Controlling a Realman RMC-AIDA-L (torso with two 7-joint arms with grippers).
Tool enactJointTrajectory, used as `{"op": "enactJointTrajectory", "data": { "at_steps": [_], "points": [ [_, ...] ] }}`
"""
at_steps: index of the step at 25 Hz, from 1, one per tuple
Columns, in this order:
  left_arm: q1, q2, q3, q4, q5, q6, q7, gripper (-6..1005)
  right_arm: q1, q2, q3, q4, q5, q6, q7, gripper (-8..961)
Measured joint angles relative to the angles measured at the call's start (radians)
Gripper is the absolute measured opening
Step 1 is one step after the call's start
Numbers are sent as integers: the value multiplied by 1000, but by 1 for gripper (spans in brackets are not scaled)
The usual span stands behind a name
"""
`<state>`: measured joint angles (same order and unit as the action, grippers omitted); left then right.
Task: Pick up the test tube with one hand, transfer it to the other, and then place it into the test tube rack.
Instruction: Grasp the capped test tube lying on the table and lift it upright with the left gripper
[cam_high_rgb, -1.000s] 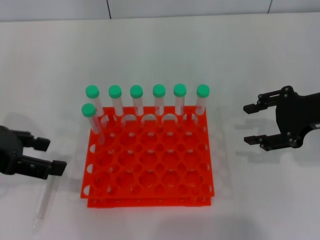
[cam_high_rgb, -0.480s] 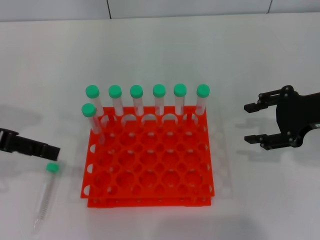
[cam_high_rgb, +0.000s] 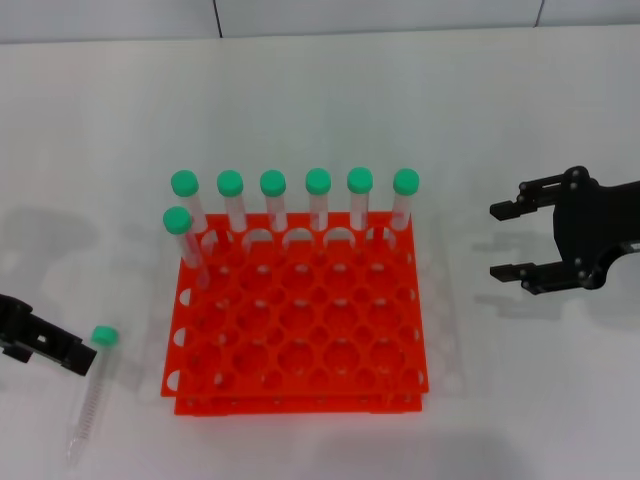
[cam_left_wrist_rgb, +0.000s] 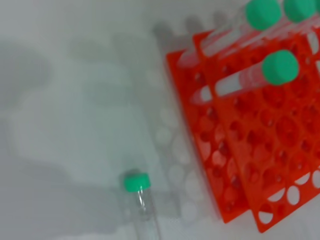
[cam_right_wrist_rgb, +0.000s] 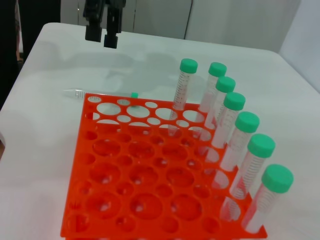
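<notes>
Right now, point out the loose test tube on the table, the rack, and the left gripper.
test tube (cam_high_rgb: 104, 336), head view, on its green cap.
test tube rack (cam_high_rgb: 300, 330), head view, on its orange top grid.
left gripper (cam_high_rgb: 75, 357), head view, at its fingertips beside the cap.

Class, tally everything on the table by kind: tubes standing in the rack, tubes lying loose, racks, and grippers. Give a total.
Green-capped tubes standing in rack: 7
Loose test tube lying on table: 1
Orange-red test tube rack: 1
Black grippers, left and right: 2
Total: 11
</notes>
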<state>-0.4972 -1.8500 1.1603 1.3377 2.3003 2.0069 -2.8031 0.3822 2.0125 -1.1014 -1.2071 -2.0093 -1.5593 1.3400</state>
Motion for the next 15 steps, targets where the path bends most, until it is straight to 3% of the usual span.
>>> {"op": "enactJointTrajectory", "data": {
  "at_steps": [4,15],
  "points": [
    [-30,6,25,-38,57,7,-8,888,0,0,0,0,0,1,0,636],
    [-102,-4,94,-178,135,7,-1,888,0,2,-1,0,0,2,0,635]
  ]
}}
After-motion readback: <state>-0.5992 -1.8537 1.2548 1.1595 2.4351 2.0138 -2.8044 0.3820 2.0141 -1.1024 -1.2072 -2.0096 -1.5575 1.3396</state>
